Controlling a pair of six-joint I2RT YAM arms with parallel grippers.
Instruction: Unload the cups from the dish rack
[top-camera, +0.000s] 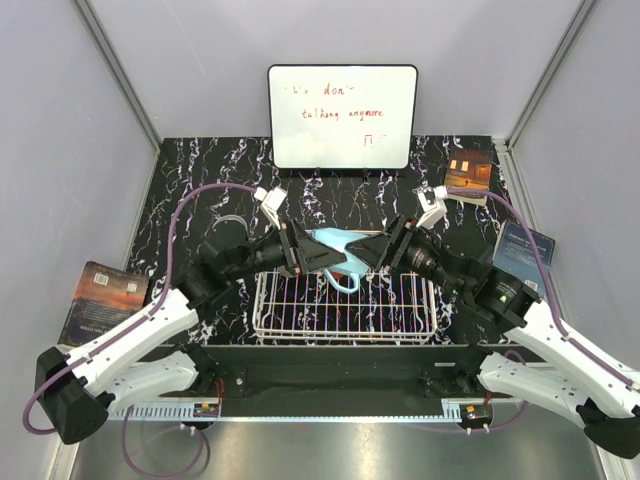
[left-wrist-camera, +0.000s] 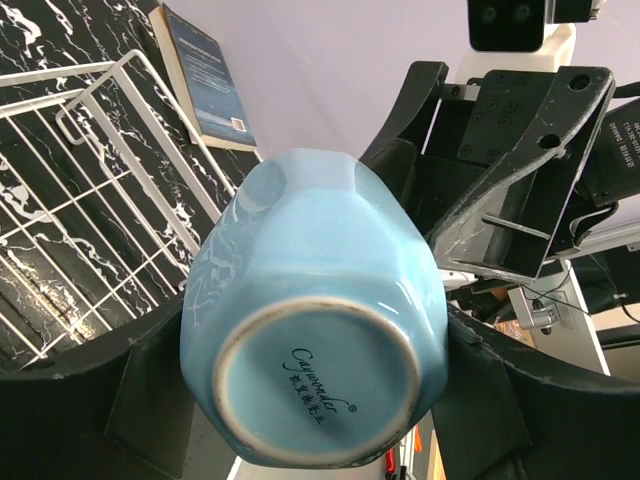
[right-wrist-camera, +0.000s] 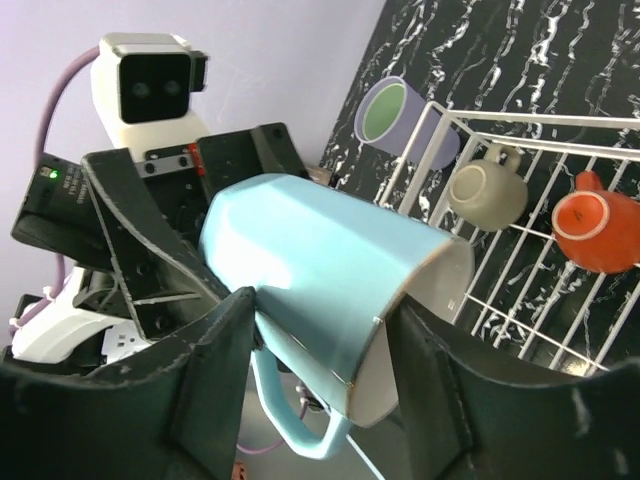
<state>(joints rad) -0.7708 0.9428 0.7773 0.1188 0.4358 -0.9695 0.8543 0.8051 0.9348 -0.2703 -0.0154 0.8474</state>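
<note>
The light blue handled mug (top-camera: 335, 250) hangs on its side above the dish rack (top-camera: 345, 325), held by its base end. My left gripper (top-camera: 303, 250) is shut on its base end; the left wrist view shows the mug's base (left-wrist-camera: 315, 390) between the fingers. My right gripper (top-camera: 383, 250) is closing on its rim end (right-wrist-camera: 330, 290), handle pointing down. The lavender tumbler (right-wrist-camera: 400, 120) lies on the table beyond the rack's corner, green showing inside it. The grey-brown cup (right-wrist-camera: 487, 193) and the red-orange cup (right-wrist-camera: 597, 232) lie against the rack's wires (right-wrist-camera: 540, 121); I cannot tell whether they are inside.
A whiteboard (top-camera: 342, 116) with red writing leans on the back wall. Books lie at the left edge (top-camera: 103, 300), the back right (top-camera: 470, 172) and the right (top-camera: 523, 245). The table is black marble with walls on three sides.
</note>
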